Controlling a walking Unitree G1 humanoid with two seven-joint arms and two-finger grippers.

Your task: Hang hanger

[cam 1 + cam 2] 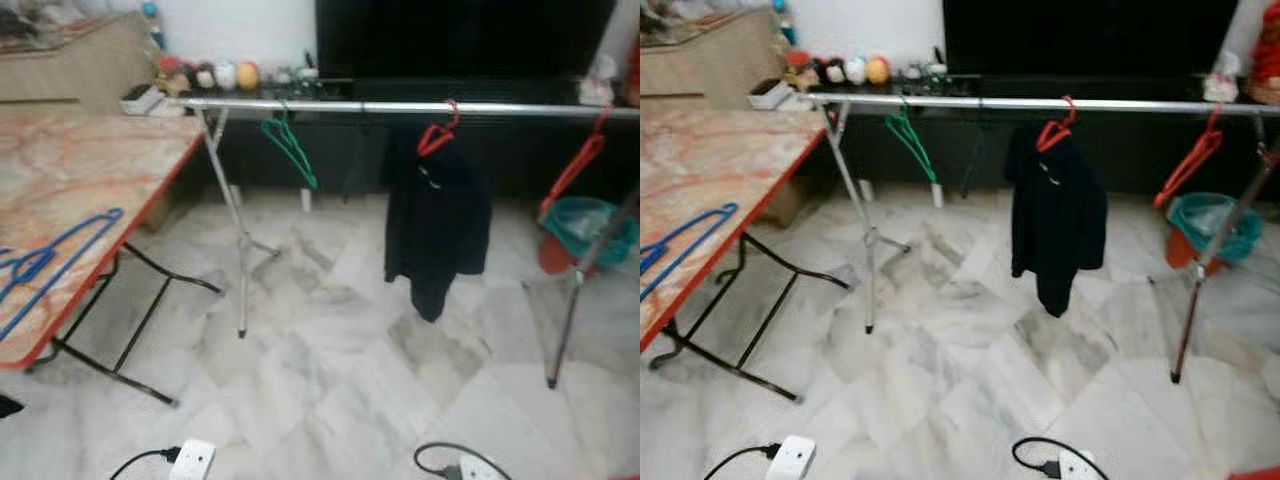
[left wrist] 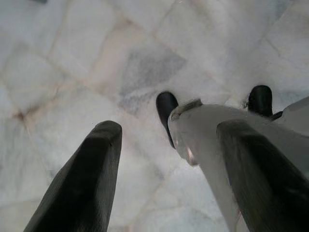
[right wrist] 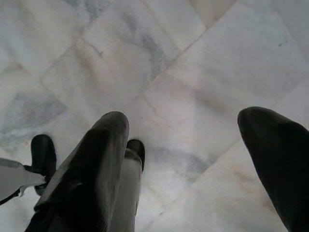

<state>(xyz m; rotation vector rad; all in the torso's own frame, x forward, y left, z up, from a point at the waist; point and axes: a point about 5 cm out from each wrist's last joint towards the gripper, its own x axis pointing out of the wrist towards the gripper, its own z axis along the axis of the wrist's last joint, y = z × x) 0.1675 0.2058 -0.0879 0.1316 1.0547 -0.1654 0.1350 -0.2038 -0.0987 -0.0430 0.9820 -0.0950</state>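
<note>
A marble floor [image 1: 340, 380] fills the lower half of the head views. Across the top of the frame runs a silver rail [image 1: 400, 107] on thin metal legs, with a dark TV [image 1: 460, 40] and a low cabinet behind it.

At the left edge stands a folding table [image 1: 70, 190] with a marbled pink top, a red rim and black legs. At mid-frame a black jacket [image 1: 435, 225] hangs from the rail on a red hanger [image 1: 438, 132]. A green hanger [image 1: 290, 145] hangs bare from the rail left of centre, tilted. A second red hanger [image 1: 575, 165] hangs bare near the right edge. Below it, at the right, sits a red bucket [image 1: 585, 235] with a teal liner.

A blue hanger lies flat on the table at the lower left edge, well apart from the rail.

Along the cabinet top at upper left is a row of small round toys [image 1: 215, 75], blurred. At the bottom edge lie 2 white plugs [image 1: 193, 460] with black cords.

The left gripper [image 2: 169, 164] points down at the floor, its 2 fingers [image 2: 91, 174] spread apart with nothing between them; the robot's feet show past it. The right gripper [image 3: 188, 159] also hangs over bare floor, its fingers [image 3: 104, 159] wide apart and empty.
</note>
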